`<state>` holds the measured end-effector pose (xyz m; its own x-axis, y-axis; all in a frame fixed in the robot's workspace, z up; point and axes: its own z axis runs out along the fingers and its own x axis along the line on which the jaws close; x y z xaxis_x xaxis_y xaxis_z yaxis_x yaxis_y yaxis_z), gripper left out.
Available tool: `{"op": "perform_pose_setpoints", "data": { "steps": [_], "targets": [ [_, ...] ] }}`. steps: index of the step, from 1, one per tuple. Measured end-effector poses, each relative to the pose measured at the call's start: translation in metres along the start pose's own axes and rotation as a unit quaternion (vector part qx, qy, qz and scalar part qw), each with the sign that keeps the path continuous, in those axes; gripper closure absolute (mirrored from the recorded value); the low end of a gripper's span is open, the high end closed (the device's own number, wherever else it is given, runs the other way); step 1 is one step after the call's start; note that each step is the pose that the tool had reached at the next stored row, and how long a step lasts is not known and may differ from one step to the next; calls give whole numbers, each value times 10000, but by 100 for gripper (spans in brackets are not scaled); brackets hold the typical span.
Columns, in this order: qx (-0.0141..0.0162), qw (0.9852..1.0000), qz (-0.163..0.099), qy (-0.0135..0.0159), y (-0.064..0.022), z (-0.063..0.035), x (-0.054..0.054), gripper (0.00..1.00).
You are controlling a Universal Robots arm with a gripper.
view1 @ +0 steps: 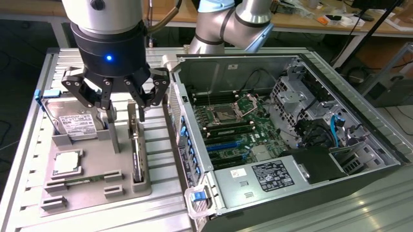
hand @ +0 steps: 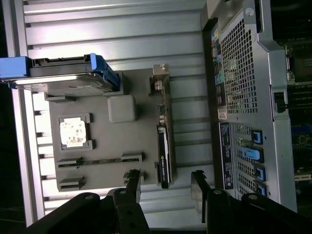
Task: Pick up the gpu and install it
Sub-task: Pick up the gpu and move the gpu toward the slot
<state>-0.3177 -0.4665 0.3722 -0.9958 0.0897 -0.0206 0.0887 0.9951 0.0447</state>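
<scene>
A ribbed metal tabletop (view1: 26, 159) carries everything here. On the exterior view's right lies an open computer case (view1: 213, 72), side panel off and motherboard bare. The silver arm (view1: 239, 19) reaches over from behind it. Beside the case sits a grey parts tray (view1: 90, 193). The black claw (view1: 123, 113) hangs over the tray's far end with its fingers spread wide and nothing between them.

The gpu (view1: 137, 150) stands on edge in a long slot along the tray's side nearest the case, with its pale bracket at the far end. From the wrist view the card (hand: 164, 151) lines up with the gap between the two fingertips, below them and untouched.

A hard drive (view1: 77, 123) with a white label leans in the tray's far corner. A square processor (view1: 66, 162) lies nearer, then a narrow memory stick (view1: 81, 180).
</scene>
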Motion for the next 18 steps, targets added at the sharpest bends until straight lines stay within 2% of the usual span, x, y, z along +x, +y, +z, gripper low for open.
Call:
{"op": "perform_pose_setpoints", "data": {
  "steps": [18],
  "targets": [
    [0, 10000, 1, 0, -3, 85, 1, 46]
  ]
}}
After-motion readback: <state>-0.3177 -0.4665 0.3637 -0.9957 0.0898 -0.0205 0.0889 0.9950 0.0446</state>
